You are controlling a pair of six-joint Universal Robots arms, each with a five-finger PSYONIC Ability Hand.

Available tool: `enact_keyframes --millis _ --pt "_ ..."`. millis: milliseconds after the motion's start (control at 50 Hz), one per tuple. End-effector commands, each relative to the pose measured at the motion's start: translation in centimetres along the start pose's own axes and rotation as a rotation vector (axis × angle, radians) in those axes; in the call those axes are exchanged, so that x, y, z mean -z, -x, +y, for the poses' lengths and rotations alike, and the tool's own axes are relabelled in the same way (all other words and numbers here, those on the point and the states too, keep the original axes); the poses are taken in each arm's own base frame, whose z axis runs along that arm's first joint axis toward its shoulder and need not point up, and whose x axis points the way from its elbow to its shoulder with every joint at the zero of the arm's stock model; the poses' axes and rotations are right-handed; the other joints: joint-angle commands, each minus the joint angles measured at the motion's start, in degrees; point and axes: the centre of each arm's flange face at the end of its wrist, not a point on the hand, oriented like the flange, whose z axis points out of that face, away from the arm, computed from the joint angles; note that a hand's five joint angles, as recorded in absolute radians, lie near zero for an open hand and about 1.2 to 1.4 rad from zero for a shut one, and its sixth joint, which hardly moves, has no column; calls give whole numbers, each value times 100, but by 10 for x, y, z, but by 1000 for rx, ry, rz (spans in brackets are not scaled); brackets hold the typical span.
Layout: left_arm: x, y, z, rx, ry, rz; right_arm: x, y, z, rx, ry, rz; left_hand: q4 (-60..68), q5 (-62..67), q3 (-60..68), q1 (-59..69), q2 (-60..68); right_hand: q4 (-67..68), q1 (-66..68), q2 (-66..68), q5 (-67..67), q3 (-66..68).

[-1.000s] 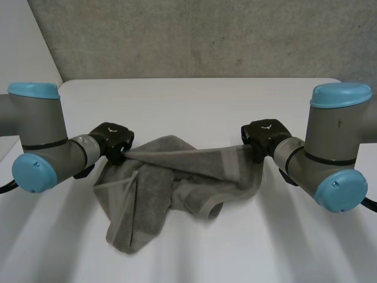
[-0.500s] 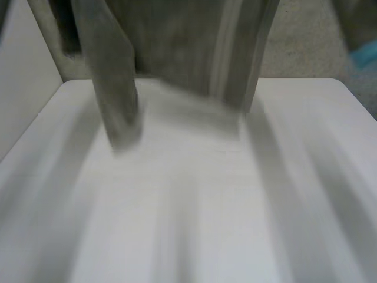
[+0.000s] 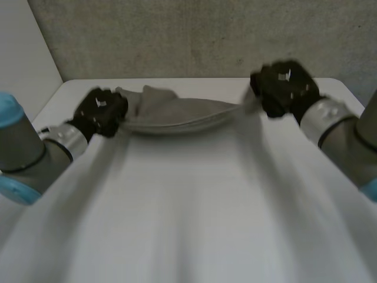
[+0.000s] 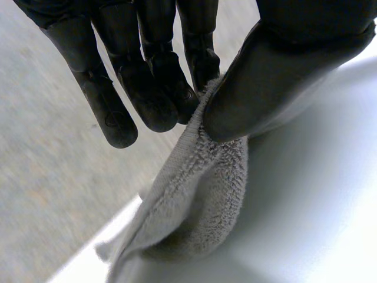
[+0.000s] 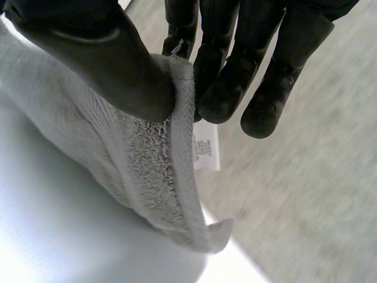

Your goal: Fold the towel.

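head: towel (image 3: 177,112) sags between left hand (image 3: 100,112) and right hand (image 3: 285,88) at table's (image 3: 188,206) far edge | left wrist: we pinch its end | right wrist: we pinch hem beside label (image 5: 206,147) | tip: we should lay it down evenly, taut

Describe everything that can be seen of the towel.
The towel is grey, thick terry cloth with a flat hemmed border and a small white label near one end. It hangs stretched between the left hand and the right hand, and each pinches one end between thumb and fingers. The cloth is bunched lengthwise and sags in the middle, over the far part of the white table. Whether the sag touches the table, I cannot tell.
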Motion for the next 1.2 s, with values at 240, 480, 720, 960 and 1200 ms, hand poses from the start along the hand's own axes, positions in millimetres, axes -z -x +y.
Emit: enact_keyframes --millis 240,480,720,960,1200 --pt "0 -13 49 7 125 -17 23 -15 71 -28 199 63 -3223 -2875 -3108 -2731 -3123 388 378 533 388 398" --pt "-7 -13 58 -1 97 -42 25 -21 77 -38 223 87 -4417 -4070 -4302 -3925 -4317 388 378 533 388 398" --pt "-26 -8 72 -26 53 -64 28 -19 80 -48 235 82 -4417 -4070 -4302 -3925 -4317 388 378 533 388 398" --pt "-27 -12 80 -17 81 -38 27 -17 82 -51 241 77 -4333 -3986 -4219 -3841 -4234 388 378 533 388 398" --pt "-42 -9 84 -12 84 -29 26 -12 88 -57 254 63 -4014 -3666 -3899 -3522 -3914 388 378 533 388 398"
